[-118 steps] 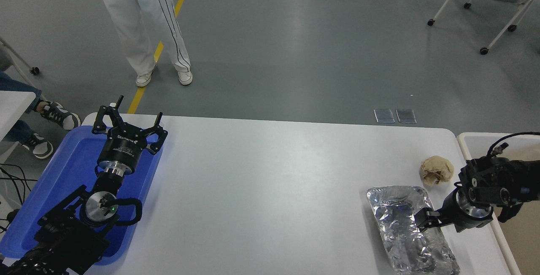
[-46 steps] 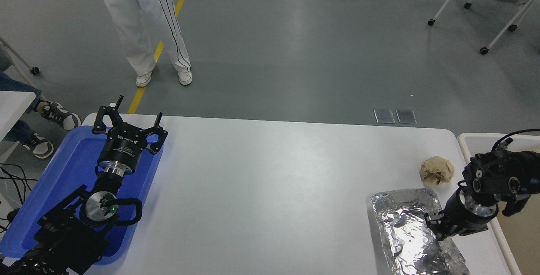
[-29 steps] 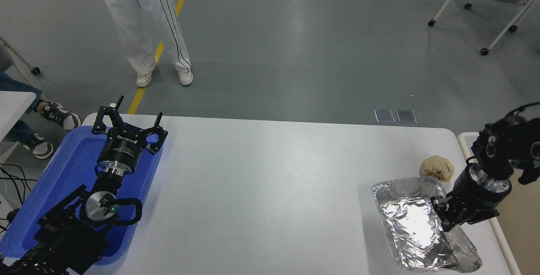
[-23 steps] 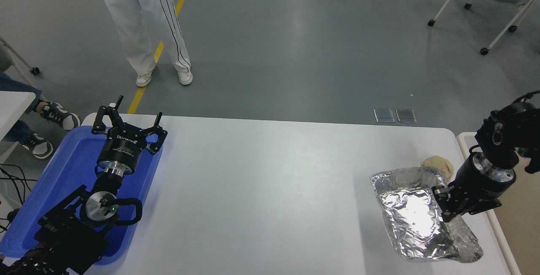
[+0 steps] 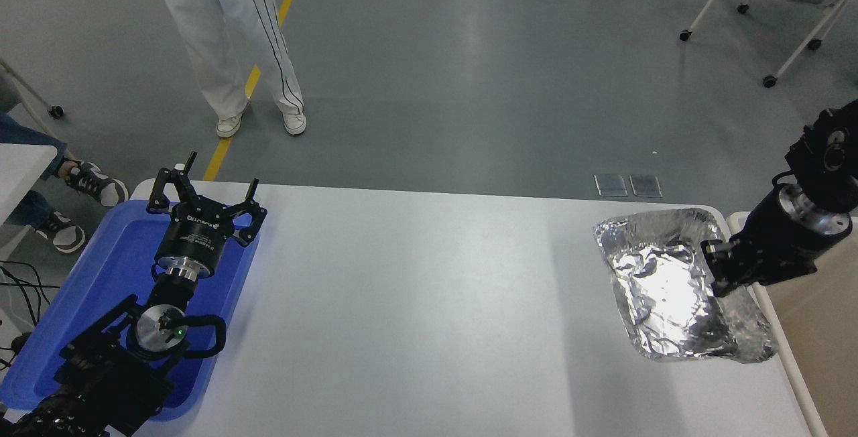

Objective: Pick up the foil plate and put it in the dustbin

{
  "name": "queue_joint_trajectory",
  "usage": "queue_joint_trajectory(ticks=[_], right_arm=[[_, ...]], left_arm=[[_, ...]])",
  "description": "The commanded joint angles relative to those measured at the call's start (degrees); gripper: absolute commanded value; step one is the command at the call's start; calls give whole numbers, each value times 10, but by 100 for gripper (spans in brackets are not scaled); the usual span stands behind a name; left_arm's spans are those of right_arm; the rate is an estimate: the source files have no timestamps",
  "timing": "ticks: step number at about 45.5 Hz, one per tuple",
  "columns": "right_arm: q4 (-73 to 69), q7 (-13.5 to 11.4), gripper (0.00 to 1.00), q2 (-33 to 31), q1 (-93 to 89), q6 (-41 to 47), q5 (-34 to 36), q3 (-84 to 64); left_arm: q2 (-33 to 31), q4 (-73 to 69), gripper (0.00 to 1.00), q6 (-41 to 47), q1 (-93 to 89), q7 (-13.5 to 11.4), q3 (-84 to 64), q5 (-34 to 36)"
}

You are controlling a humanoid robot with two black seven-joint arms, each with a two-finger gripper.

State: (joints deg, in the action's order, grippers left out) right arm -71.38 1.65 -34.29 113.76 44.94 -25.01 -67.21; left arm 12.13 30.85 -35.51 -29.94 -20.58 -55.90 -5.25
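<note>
The foil plate, shiny, crinkled and silver, hangs tilted in the air over the table's right end. My right gripper is shut on the plate's right rim and holds it up, its arm coming in from the right edge. Just right of the plate lies the dustbin, of which only the off-white rim and some of the tan inside show at the picture's edge. The left gripper stays parked at the lower left over the blue tray, fingers spread open and holding nothing.
A blue tray lies under the left arm at the table's left end. A person in white trousers stands on the floor beyond the table's far left corner. Another person's shoes show at the left edge.
The right gripper has lifted the foil plate off the table and carried it up and away from me. The plate now covers the spot where the tan paper ball lay. Left arm unmoved.
</note>
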Motion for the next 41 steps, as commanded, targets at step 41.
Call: queue_joint_trajectory(ticks=[41], right_arm=[[-33,0,0,14,182,1,5,-74]], left_arm=[[0,0,100,0,0,0,0,0]])
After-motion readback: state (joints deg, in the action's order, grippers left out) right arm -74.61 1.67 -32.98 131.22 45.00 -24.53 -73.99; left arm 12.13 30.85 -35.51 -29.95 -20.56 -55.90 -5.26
